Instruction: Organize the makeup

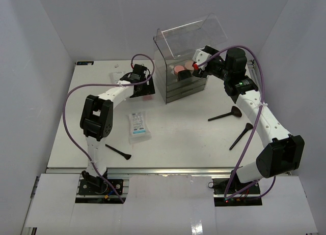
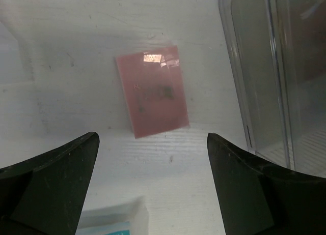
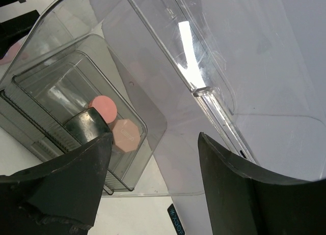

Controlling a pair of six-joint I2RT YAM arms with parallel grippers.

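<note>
Two compacts sit in the clear box (image 1: 173, 90) so far. A round pink compact (image 3: 104, 107) and a beige compact (image 3: 126, 134) lie just beside each other in its top compartment, under the raised lid (image 1: 191, 34). A dark shape beside the pink one is too unclear to name. By my reckoning the job is early, with most of the makeup out on the counter (image 1: 178, 138).

The right claw (image 3: 153, 138) hangs above that top compartment with its fingers apart and nothing between them, so nothing is in its grip.

The left claw (image 2: 152, 143) hovers over the pink square pad (image 2: 153, 90), which lies flat on the counter just left of the box wall. Its fingers stand wide apart, one to each side of the pad's near edge, and do not touch it. The pad looks like the next piece to be taken, though that is only a guess from where the claw points.

What is left, as far as the overhead view shows:
- the pink pad beside the box;
- a white sachet (image 1: 138, 125) in the middle of the counter, near the left arm, and another at the back behind that arm;
- a thin black brush (image 1: 118, 152) close to the left arm's base;
- two more brushes (image 1: 225, 114) lying well apart from the box on the right side.

The lower drawers look shut, and I cannot tell what is in them.
</note>
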